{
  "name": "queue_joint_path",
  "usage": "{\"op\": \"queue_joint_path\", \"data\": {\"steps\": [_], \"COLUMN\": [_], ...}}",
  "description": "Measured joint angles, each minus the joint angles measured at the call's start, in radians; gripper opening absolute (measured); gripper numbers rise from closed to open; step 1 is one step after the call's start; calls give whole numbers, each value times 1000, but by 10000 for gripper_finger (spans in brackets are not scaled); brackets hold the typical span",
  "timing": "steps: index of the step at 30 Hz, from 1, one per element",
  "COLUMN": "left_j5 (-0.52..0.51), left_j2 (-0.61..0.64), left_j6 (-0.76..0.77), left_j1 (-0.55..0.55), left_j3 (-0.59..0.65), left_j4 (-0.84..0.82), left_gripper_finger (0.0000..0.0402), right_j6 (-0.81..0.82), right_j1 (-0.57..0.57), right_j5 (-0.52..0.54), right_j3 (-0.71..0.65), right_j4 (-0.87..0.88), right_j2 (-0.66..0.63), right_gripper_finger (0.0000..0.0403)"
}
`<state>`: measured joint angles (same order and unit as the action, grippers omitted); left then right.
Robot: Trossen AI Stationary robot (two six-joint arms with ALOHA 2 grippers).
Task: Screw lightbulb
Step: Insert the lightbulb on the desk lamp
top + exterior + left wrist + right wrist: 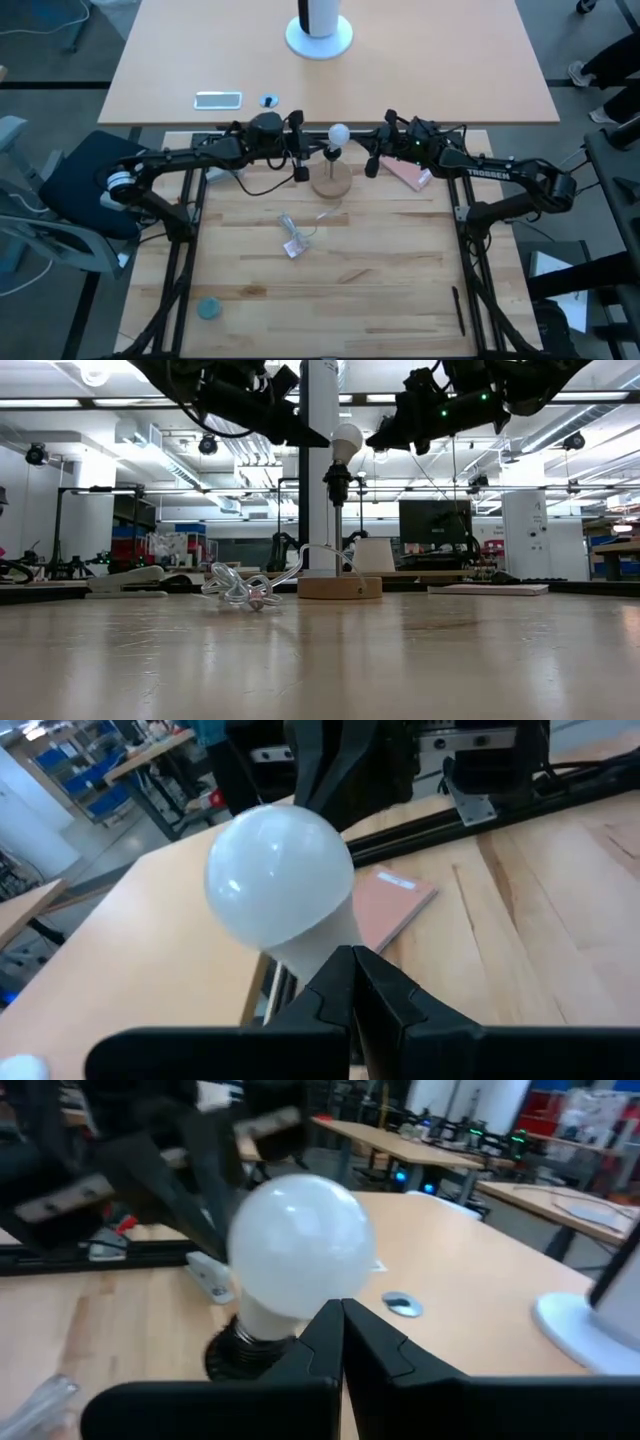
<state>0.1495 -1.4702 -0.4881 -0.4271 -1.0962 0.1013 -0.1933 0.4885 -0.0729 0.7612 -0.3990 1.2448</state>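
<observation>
The frosted white lightbulb (338, 132) sits upright with its base in the black socket (337, 480). The socket stands on a thin stem above the round wooden base (332, 182), which rests on the table near its far edge. My left gripper (299, 168) hovers to the left of the bulb with its fingers shut and empty. My right gripper (372, 163) hovers to the right of it, also shut and empty. Each wrist view shows the bulb (280, 875) (300, 1250) just beyond the closed fingertips, apart from them.
A coiled clear power cord (292, 240) lies in front of the wooden base. A pink flat pad (405, 173) lies under my right arm. A teal disc (208, 308) lies at the near left and a black pen (460, 310) at the near right.
</observation>
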Motion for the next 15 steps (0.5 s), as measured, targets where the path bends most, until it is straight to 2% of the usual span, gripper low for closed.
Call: {"op": "queue_joint_path", "data": {"steps": [5,15], "left_j5": [-65,-73], "left_j2": [33,14], "left_j6": [-16,-51], "left_j1": [0,-4], "left_j3": [0,0], "left_j4": [-24,73], "left_gripper_finger": [0,0], "right_j6": [-16,-21], "right_j1": [3,2], "right_j5": [70,72], "right_j3": [1,1], "right_j4": [5,-72], "right_j2": [-15,49], "right_gripper_finger": [0,0]}}
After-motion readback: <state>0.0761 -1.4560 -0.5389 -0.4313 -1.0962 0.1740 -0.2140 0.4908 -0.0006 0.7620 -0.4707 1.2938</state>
